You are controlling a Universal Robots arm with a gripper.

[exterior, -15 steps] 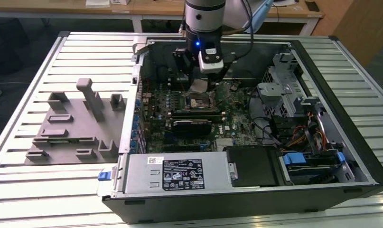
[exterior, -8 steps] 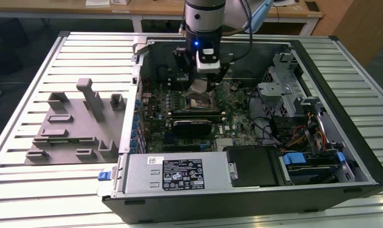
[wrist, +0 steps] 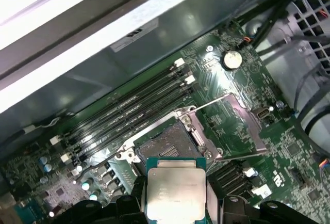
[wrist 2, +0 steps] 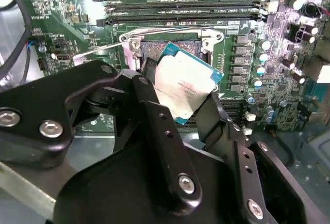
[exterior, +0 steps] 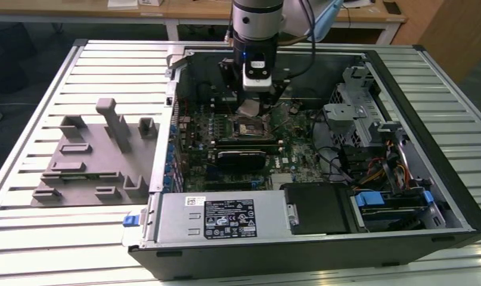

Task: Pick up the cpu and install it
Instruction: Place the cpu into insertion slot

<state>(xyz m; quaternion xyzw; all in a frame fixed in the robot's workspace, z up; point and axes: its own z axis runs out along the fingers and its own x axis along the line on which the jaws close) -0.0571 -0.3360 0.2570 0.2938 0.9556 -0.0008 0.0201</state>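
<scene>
Pincer (wrist 2: 178,92) pinching cpu (wrist: 175,193) by two edges, tilted, over open socket (wrist: 161,149); upper centre of exterior view.

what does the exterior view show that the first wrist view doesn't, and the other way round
The exterior view takes in the grey fixture blocks beside the case and the power supply. The first wrist view brings out the round coin battery and the memory slots. Both show the cpu held near the open socket.
</scene>
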